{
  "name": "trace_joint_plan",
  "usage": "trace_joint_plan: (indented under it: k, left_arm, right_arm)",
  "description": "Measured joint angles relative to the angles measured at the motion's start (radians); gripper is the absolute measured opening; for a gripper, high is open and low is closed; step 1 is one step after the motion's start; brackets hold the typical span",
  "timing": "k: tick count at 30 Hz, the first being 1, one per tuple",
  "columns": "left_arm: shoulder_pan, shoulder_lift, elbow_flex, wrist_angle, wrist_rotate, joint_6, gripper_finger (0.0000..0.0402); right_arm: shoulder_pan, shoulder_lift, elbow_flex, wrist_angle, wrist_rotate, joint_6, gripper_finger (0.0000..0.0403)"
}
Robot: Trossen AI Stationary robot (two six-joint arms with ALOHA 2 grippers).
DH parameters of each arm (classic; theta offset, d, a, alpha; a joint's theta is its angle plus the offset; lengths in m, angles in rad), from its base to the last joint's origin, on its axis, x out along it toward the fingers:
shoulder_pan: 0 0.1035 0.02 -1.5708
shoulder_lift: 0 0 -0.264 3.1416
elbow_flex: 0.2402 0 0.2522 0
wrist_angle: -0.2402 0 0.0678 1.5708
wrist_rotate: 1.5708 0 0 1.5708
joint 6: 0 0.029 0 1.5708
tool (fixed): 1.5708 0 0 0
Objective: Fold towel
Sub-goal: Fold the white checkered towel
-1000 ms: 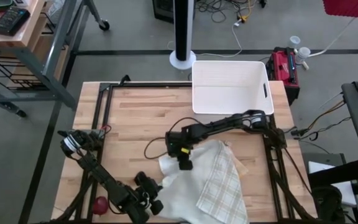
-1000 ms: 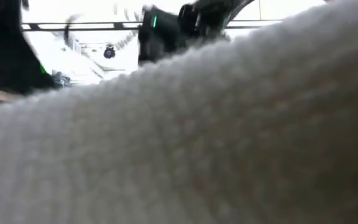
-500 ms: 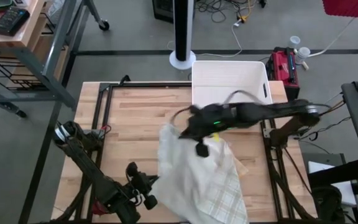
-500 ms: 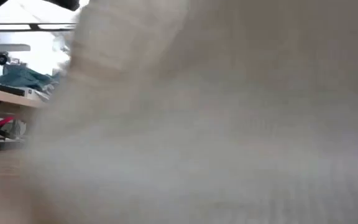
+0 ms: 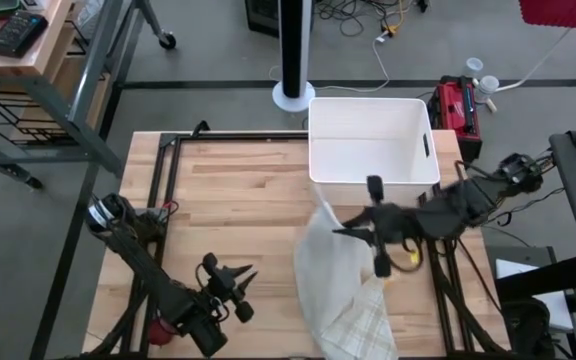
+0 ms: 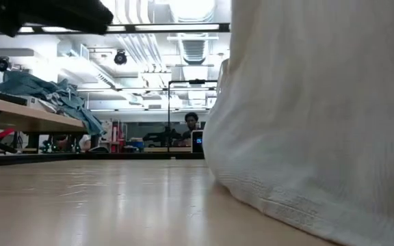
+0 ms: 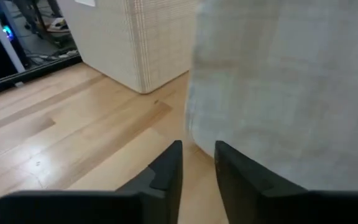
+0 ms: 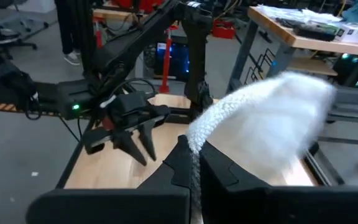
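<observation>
The towel [image 5: 333,280], white with a checked side, hangs as a tall drape right of the table's middle. Its lower end [image 5: 356,332] lies on the table at the near edge. It fills the right of the low view [image 6: 320,137]. My right gripper [image 5: 336,231] is high above the table, shut on the towel's top. My left gripper [image 5: 240,283] stands open to the left of the towel, clear of it. Nothing is between its fingers [image 7: 197,163]. The right wrist view also shows the left gripper [image 8: 138,140] farther off. My right gripper pinches a bunched part of the towel's top [image 8: 196,149] between its two fingers. A puff of cloth [image 8: 272,112] bulges out past them; how many layers I cannot tell. The fingers come nearly level from the table's right. The towel hangs below them, its lower end on the table.
A white bin [image 5: 373,140] stands at the table's far right, just behind the towel, and shows in the left wrist view [image 7: 135,43]. A small red thing [image 5: 163,328] lies by the left arm at the near left. Bare wood [image 5: 228,200] spreads over the table's left and middle.
My right gripper has swung up and toward the table's right edge with the towel. The cloth has been drawn from a spread heap into a hanging drape, and only its lower end stays on the table. My left gripper has let go of the towel's near edge, risen and opened.
</observation>
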Motion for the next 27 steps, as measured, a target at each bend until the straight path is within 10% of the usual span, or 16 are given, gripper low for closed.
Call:
trace_joint_plan:
  k: [9,21,27]
  left_arm:
    - [0.065,0.000,-0.105,0.609,-0.008,0.535,0.0107]
    - [0.178,-0.082,-0.259,1.271,0.182,1.186,0.0077]
    - [0.275,-0.124,-0.383,1.702,0.582,1.207,0.0076]
  right_arm:
    - [0.190,-0.001,0.000,0.042,0.247,-0.045,0.0000]
    - [0.310,-0.003,0.133,0.258,0.149,-0.354,0.0000]
    - [0.374,-0.003,0.261,0.267,0.140,-0.446,0.0000]
